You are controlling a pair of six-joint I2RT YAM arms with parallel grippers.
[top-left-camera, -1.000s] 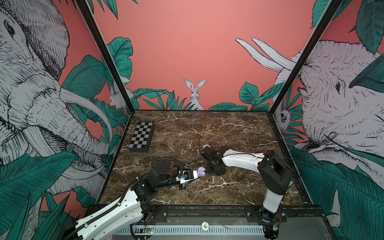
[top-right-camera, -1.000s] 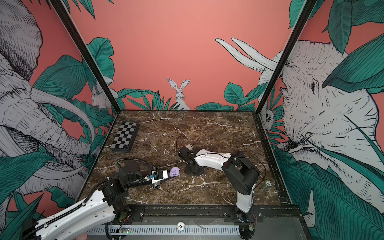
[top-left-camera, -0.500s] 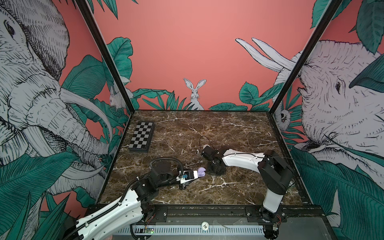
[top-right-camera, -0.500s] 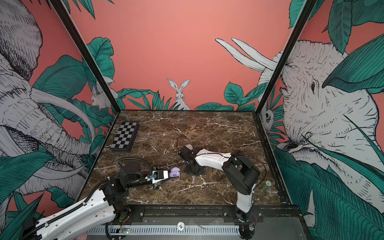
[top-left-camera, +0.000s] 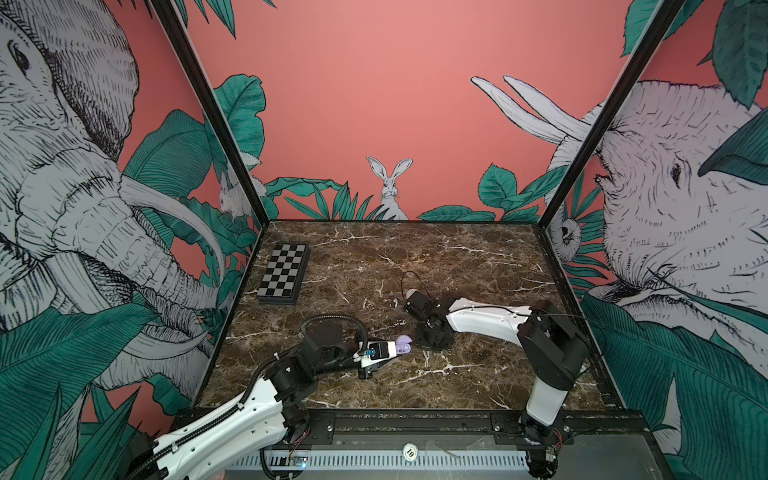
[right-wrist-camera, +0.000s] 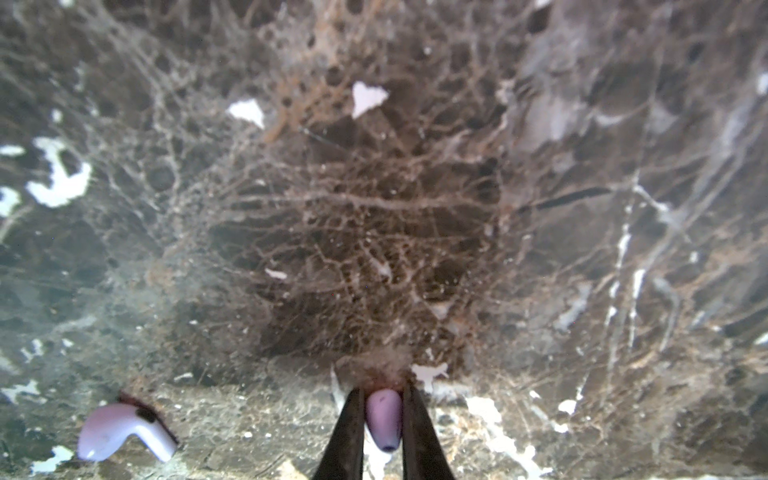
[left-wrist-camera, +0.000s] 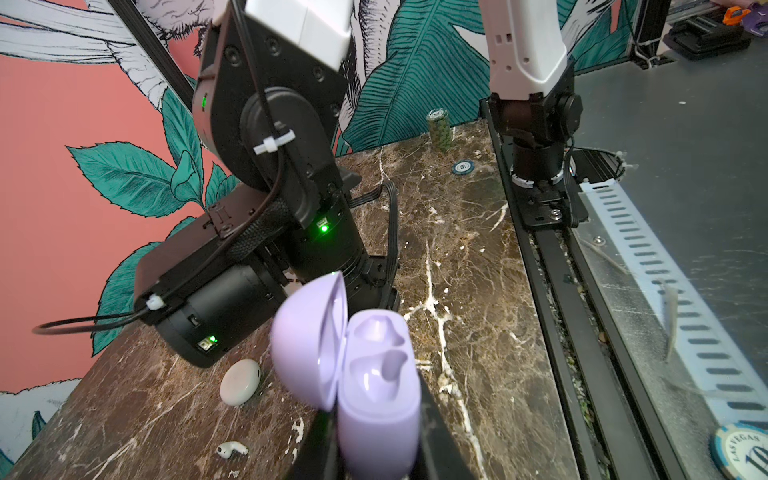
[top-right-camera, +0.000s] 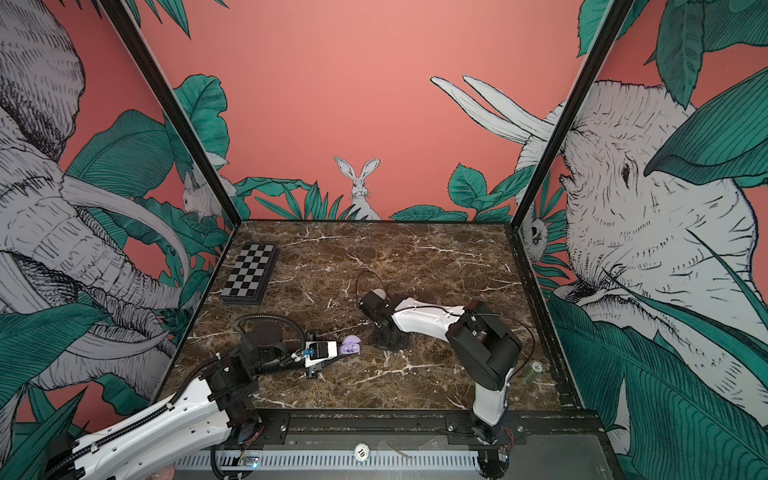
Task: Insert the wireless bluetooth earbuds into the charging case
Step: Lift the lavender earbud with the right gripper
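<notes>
Open lilac case (left-wrist-camera: 376, 386); lilac earbud (right-wrist-camera: 384, 419) clamped; second earbud (right-wrist-camera: 120, 430) loose.

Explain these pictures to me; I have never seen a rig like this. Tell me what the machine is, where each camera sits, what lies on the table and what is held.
These are two robot arms over a marble table. Two pictures come from a paired camera overhead, looking down at everything; the other two come from cameras on the arms' wrists. The left gripper holds an open lilac charging case, both slots empty. The right gripper, down at the table, is closed on a lilac earbud. A second lilac earbud lies nearby. Also on the table: a shut white case, a white earbud, a chessboard and poker chips.
</notes>
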